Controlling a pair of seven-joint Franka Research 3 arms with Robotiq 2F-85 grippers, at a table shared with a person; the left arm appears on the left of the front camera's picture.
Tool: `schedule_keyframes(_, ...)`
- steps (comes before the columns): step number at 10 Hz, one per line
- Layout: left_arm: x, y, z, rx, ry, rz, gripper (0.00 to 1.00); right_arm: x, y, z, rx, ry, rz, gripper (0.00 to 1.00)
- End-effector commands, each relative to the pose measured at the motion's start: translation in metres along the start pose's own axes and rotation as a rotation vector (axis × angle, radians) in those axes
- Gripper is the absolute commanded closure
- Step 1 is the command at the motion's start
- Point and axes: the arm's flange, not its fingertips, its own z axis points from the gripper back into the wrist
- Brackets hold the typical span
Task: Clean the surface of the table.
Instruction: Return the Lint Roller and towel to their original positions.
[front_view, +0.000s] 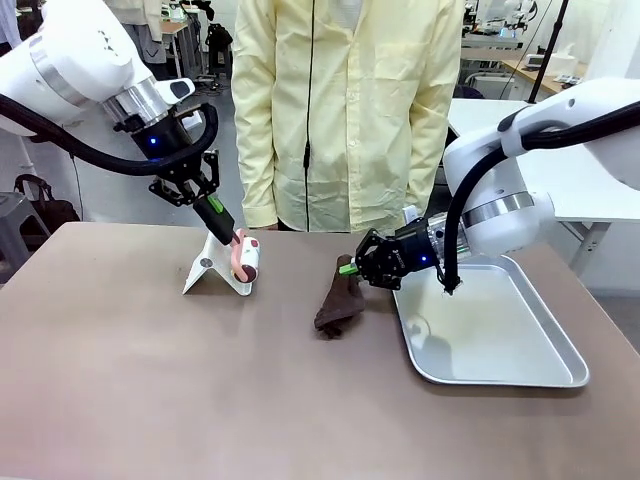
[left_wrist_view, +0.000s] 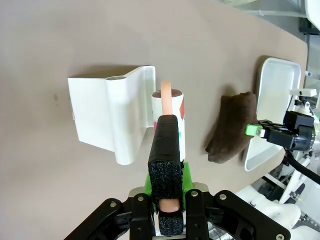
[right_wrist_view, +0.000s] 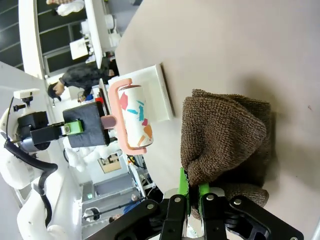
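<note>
The table (front_view: 120, 380) is stretching across the whole front view, its brown-taupe top lying bare in the near half and carrying everything else toward the far edge, where a person in a pale yellow coat (front_view: 345, 110) is standing.

A brown cloth (front_view: 337, 303) is resting on the table near its middle, bunched and partly lifted at one end. The right tool (front_view: 350, 268) is clenching that raised corner between its green pads; in the right wrist view the cloth (right_wrist_view: 225, 135) is folding over itself just above the closed fingers. The hold looks shallow, on an edge of loose terry only, so the cloth could be slipping free once it is dragged, or it could be rolling up instead of wiping flat.

Just beside the cloth a steel tray (front_view: 520, 375) is lying. A sweep toward that side is risking a knock against its rim, or the right arm's cable catching it.

Farther to the left, the left tool (front_view: 222, 218) is grasping the pink handle of a lint roller (front_view: 246, 258), whose patterned drum is sitting against a white stand (front_view: 208, 268). If the roller is pulled sideways rather than lifted clear, the light stand is likely to be tipping or skidding.

Both arms are working close together, so crossing paths could be causing a collision.
</note>
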Motion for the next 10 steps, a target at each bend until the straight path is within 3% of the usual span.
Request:
schedule_keyframes(1,0.012,0.005,-0.002,0.025,-0.001,-0.004,0.78,0.004,0.007,-0.007,0.025,-0.007,-0.02,0.92)
schedule_keyframes(4,0.017,0.004,-0.007,0.033,-0.068,-0.006,0.78,0.007,0.006,-0.009,0.026,0.002,-0.035,0.92)
schedule_keyframes(10,0.018,0.003,-0.021,0.091,-0.026,-0.108,0.78,0.008,0.003,-0.008,0.049,0.031,-0.05,0.92)
